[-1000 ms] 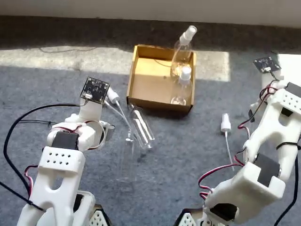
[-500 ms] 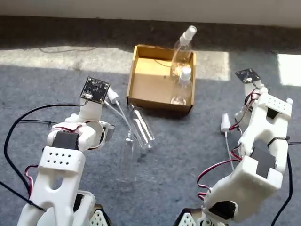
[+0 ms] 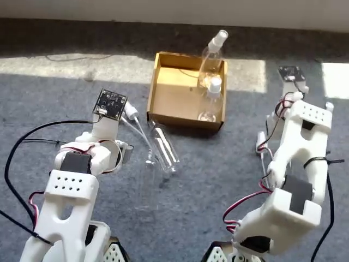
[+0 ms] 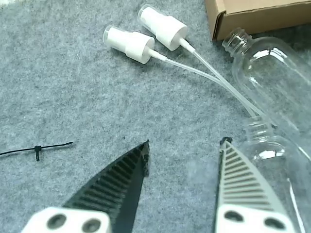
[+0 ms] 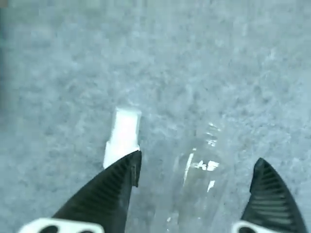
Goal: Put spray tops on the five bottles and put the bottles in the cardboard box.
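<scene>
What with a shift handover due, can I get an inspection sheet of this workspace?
Surface: grey carpet, sunlit at the far side.
Job's things: cardboard box holding two capped bottles; two uncapped bottles lying on the carpet near it; two loose spray tops beside them; a third spray top next to another bottle.
Clutter: black cable tie.
Grippers: left gripper, jaws open, over carpet beside the uncapped bottles; right gripper, jaws open, above the other bottle.
Cables: black cable by the left arm; red and white wires on the right arm.
Surroundings: pale wall beyond the carpet.
</scene>
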